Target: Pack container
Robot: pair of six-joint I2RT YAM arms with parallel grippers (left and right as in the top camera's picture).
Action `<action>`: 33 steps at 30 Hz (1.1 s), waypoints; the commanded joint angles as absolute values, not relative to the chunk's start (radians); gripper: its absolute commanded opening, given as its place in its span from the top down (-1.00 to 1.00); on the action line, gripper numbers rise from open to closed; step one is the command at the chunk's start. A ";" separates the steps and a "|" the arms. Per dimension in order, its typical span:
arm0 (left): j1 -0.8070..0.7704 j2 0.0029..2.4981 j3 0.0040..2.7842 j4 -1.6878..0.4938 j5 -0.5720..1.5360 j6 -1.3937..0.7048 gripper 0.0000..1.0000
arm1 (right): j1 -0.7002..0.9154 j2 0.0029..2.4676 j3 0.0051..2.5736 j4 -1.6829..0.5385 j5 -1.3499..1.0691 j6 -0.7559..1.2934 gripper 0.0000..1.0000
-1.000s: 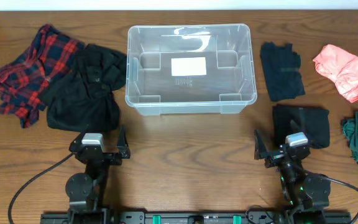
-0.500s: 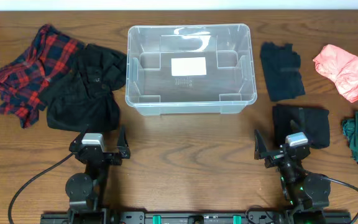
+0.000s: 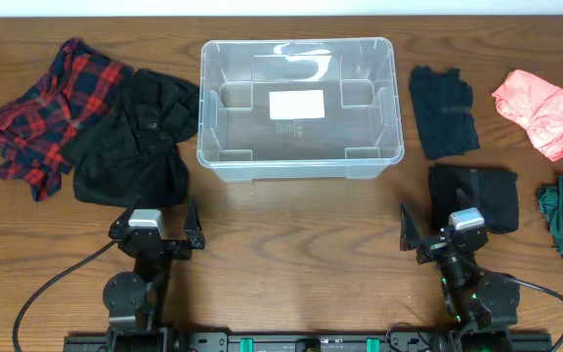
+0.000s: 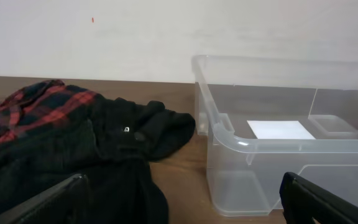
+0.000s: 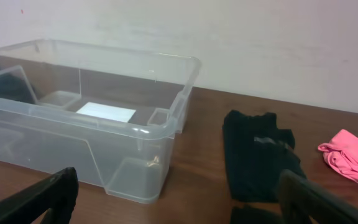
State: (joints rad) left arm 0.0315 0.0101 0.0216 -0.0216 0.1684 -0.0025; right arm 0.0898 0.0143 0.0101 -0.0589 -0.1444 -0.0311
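Nothing has moved since 1 second ago. Left fingers (image 4: 328, 202) and right fingers (image 5: 319, 199) stand spread wide, empty, facing the container (image 3: 299, 103)

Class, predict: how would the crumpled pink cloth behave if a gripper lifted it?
Probably floppy: the pink cloth lies crumpled in soft folds, so it would likely sag. It looks thin, so probably light. Pushed, it may bunch, not roll.

Black arms (image 3: 130, 288), grey wrist blocks (image 3: 146, 219); black cables (image 3: 47, 288), perhaps green base lights (image 3: 247, 344)
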 commanded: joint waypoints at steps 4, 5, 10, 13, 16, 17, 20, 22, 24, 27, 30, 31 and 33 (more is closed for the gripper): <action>0.028 0.005 0.004 -0.055 0.174 0.003 -0.96 | 0.076 0.006 0.006 -0.060 -0.139 -0.042 -0.98; 0.028 0.005 0.004 -0.055 0.174 0.003 -0.96 | 0.076 0.006 0.006 -0.060 -0.139 -0.042 -0.99; 0.028 0.005 0.004 -0.055 0.174 0.003 -0.96 | 0.076 0.006 0.006 -0.060 -0.139 -0.042 -0.99; 0.028 0.005 0.004 -0.055 0.174 0.003 -0.96 | 0.076 0.006 0.006 -0.060 -0.139 -0.042 -0.98; 0.028 0.005 0.004 -0.055 0.174 0.003 -0.96 | 0.076 0.006 0.006 -0.060 -0.139 -0.042 -0.99; 0.028 0.005 0.004 -0.055 0.174 0.003 -0.96 | 0.076 0.006 0.006 -0.060 -0.139 -0.042 -0.98; 0.028 0.005 0.004 -0.055 0.174 0.003 -0.96 | 0.076 0.006 0.006 -0.060 -0.139 -0.042 -0.99; 0.028 0.005 0.004 -0.055 0.174 0.003 -0.96 | 0.076 0.006 0.006 -0.060 -0.139 -0.042 -0.99; 0.028 0.005 0.004 -0.055 0.174 0.003 -0.96 | 0.076 0.006 0.006 -0.060 -0.138 -0.043 -0.98; 0.028 0.005 0.004 -0.055 0.174 0.003 -0.96 | 0.076 0.006 0.006 -0.052 -0.139 -0.042 -0.98; 0.028 0.005 0.004 -0.055 0.174 0.003 -0.96 | 0.076 0.006 0.006 -0.062 -0.139 -0.042 -0.99; 0.028 0.005 0.004 -0.055 0.174 0.003 -0.96 | 0.076 0.007 0.006 -0.062 -0.139 -0.041 -0.98; 0.028 0.005 0.004 -0.055 0.174 0.003 -0.96 | 0.076 0.007 0.006 -0.062 -0.139 -0.022 -0.98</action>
